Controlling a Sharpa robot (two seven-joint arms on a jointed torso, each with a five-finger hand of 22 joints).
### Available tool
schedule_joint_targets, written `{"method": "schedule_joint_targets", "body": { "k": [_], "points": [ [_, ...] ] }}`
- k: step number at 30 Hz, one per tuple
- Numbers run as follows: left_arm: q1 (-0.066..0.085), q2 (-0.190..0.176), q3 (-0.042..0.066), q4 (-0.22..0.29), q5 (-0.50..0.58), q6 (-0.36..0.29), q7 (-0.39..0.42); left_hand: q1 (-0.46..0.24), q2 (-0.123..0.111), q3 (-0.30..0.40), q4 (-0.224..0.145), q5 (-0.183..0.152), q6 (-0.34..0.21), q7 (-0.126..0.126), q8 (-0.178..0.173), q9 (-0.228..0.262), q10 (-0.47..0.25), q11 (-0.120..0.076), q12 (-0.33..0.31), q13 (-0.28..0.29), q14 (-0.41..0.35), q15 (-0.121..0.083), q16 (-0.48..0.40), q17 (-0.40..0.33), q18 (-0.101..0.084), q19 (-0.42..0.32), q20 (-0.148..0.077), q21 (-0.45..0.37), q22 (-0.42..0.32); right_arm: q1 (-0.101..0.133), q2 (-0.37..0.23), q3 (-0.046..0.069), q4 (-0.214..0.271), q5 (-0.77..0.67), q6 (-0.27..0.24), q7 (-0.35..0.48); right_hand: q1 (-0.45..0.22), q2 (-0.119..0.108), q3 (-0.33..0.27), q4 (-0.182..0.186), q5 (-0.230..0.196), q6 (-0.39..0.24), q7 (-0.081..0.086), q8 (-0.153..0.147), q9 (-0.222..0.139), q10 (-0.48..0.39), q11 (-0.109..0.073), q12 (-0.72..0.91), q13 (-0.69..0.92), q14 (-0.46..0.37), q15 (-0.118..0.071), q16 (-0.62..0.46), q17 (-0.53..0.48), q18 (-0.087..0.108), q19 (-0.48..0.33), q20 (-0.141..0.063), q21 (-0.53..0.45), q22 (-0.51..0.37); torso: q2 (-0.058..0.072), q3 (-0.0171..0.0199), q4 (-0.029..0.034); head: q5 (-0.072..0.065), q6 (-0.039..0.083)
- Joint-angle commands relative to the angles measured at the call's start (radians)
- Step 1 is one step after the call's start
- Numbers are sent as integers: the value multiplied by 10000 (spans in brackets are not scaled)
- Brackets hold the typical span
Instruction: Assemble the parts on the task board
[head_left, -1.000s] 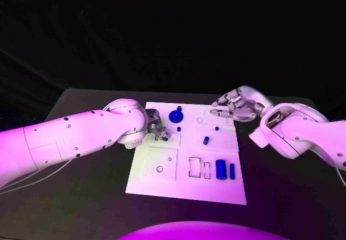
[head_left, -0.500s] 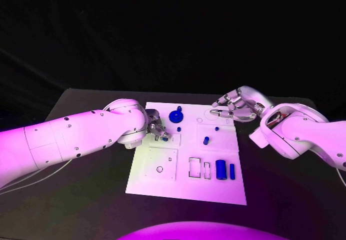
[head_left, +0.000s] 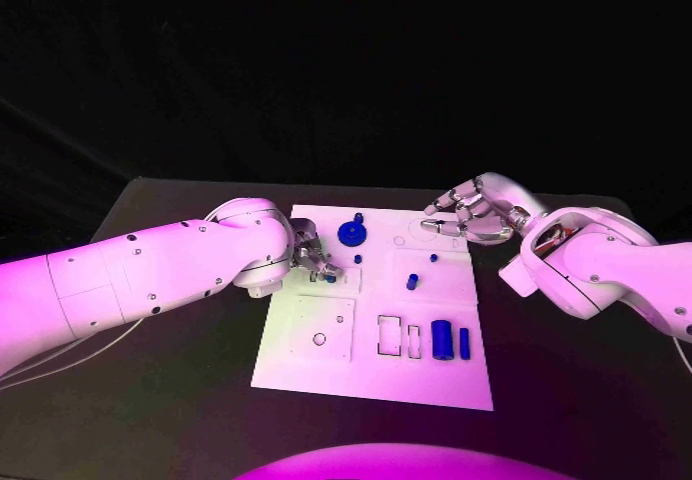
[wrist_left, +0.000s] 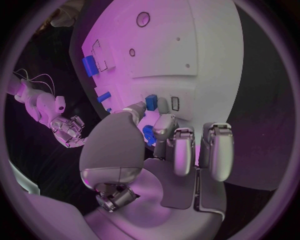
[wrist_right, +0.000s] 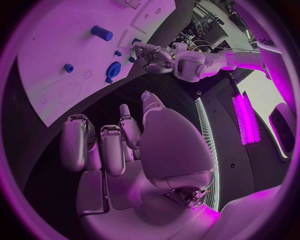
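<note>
The white task board (head_left: 310, 365) lies in the middle of the black table. My left hand (head_left: 315, 258) is over the board's far left part, and its thumb and a finger pinch a small blue part (wrist_left: 151, 102) beside a rectangular slot (wrist_left: 175, 103). That part (head_left: 330, 277) shows just below the fingers. My right hand (head_left: 469, 215) hovers at the board's far right corner, fingers curled in with nothing in them. On the board stand a blue disc (head_left: 351, 233), a small peg (head_left: 358, 258), a blue piece (head_left: 411, 281), a blue block (head_left: 443, 339) and a slim bar (head_left: 464, 343).
Open outlines for slots (head_left: 389, 335) and a round hole (head_left: 319, 339) mark the board's near half. Bare black table (head_left: 173, 400) lies around the board on all sides. My left hand (wrist_right: 150, 55) is also in the right wrist view, beyond the disc (wrist_right: 114, 69).
</note>
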Motion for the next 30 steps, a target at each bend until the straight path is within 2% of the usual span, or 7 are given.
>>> {"method": "schedule_joint_targets", "body": {
  "k": [1,11,15,19,25,30],
  "points": [
    [-5,7,12,8,80,87,-398,-14,133,-207,5,-22,36,33,-40,13,68,22,71,18,1052,-37,24,2632,-151,1019,-62,62,2634,-9,-3,0,-1,-94,116,2,-105,21,-63,12,19,-104,-4,40,-1,-45,4,-60,-13,604,-94,-54,916,56,-69,-26,-46,833,2,-3,6,-2,3],
    [-5,-85,54,83,536,-251,-336,-324,366,-1047,19,-16,48,34,-68,32,84,26,131,73,1052,-35,24,2632,-151,1019,-63,62,2634,-20,1,0,-24,-94,119,4,-111,21,-69,15,11,-106,-4,42,-1,-44,4,-58,-12,603,-94,-56,913,54,-65,-26,-41,837,-5,0,5,-3,28],
    [-1,-176,186,153,824,-424,-297,-382,415,-1238,25,-10,24,42,-87,33,79,32,145,88,1052,-32,24,2632,-151,1019,-63,62,2634,-33,10,0,-54,-94,128,1,-116,24,-72,18,7,-107,-4,43,-1,-41,5,-54,-9,605,-94,-53,919,54,-65,-26,-43,836,-5,-3,5,7,52],
    [32,-309,328,201,917,-498,-274,-391,421,-1340,20,-5,-10,52,-107,30,49,40,106,53,1052,-26,24,2632,-151,1019,-63,62,2634,-45,14,0,-63,-94,139,-8,-88,30,-70,0,5,-108,-7,50,-1,-38,2,-50,-7,606,-95,-54,921,53,-59,-26,-41,840,-5,12,0,0,75],
    [196,-582,476,221,932,-344,-221,-106,482,-1436,-8,13,-93,78,-173,12,-23,62,28,-11,1052,-9,24,2632,-151,1019,-56,62,2634,-54,-5,0,-59,-94,143,-25,-72,34,-70,-9,6,-109,-8,55,0,-33,0,-43,-1,608,-96,-53,923,53,-58,-26,-42,840,4,7,6,-11,113],
    [511,-732,563,107,892,422,-148,366,582,-1371,-17,14,-300,184,-428,-134,-149,141,-131,-147,1052,52,24,2632,-135,974,-30,30,2575,-56,-19,0,-61,-94,147,-36,-68,36,-69,-12,8,-109,-9,56,0,-31,0,-41,0,608,-96,-53,924,52,-55,-26,-39,842,8,-1,8,-22,174]
  ]
}}
